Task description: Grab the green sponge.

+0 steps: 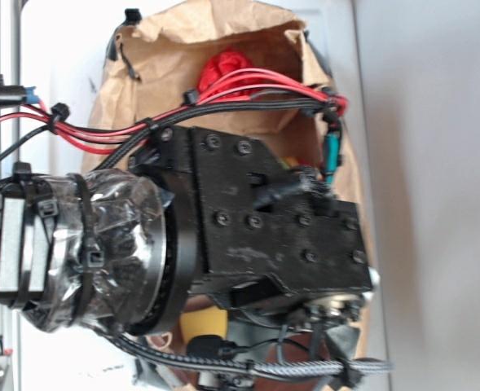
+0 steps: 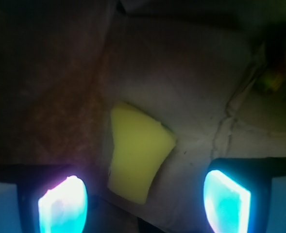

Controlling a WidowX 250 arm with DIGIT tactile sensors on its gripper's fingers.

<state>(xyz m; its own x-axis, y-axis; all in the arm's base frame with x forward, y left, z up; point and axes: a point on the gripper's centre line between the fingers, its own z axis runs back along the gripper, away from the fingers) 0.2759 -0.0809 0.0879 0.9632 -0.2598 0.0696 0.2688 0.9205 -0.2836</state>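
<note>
One green sponge (image 2: 139,158): yellow foam block, one curved edge, lying flat between wide-apart jaws, untouched.

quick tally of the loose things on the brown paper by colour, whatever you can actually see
yellow: 1, the sponge
red: 1, the ruffled paper ball
multicolour: 1, a striped item, too blurred to identify
total: 3
The arm hides much of the paper.

My exterior view looked down on the arm from above, its black wrist housing (image 1: 272,220) covering the middle of the frame. My wrist view faced down, near the brown paper (image 2: 191,87). Both shared that paper and the green sponge (image 2: 138,155), at 6 o'clock outside.
</note>
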